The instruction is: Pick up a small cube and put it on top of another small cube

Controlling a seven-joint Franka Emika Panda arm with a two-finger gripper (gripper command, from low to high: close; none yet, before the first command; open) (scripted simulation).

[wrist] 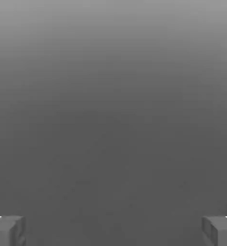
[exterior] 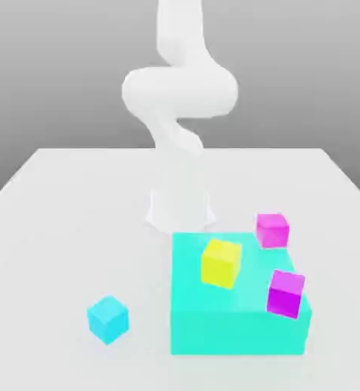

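Observation:
A yellow small cube (exterior: 220,263) sits on top of a large turquoise block (exterior: 236,328). On the same block, toward the exterior view's right, rests a magenta cube (exterior: 285,292). Another magenta cube (exterior: 271,230) stands on the block near its back edge. A small cyan cube (exterior: 107,318) lies alone on the table at the exterior view's left. In the hand view my gripper (wrist: 113,231) is open, its grey fingertips (wrist: 7,231) far apart with nothing between them, facing plain grey background.
The white arm (exterior: 179,92) rises from its base (exterior: 181,208) at the middle of the white table (exterior: 61,214) and curls upward out of the picture. The turquoise block stands right in front of the base.

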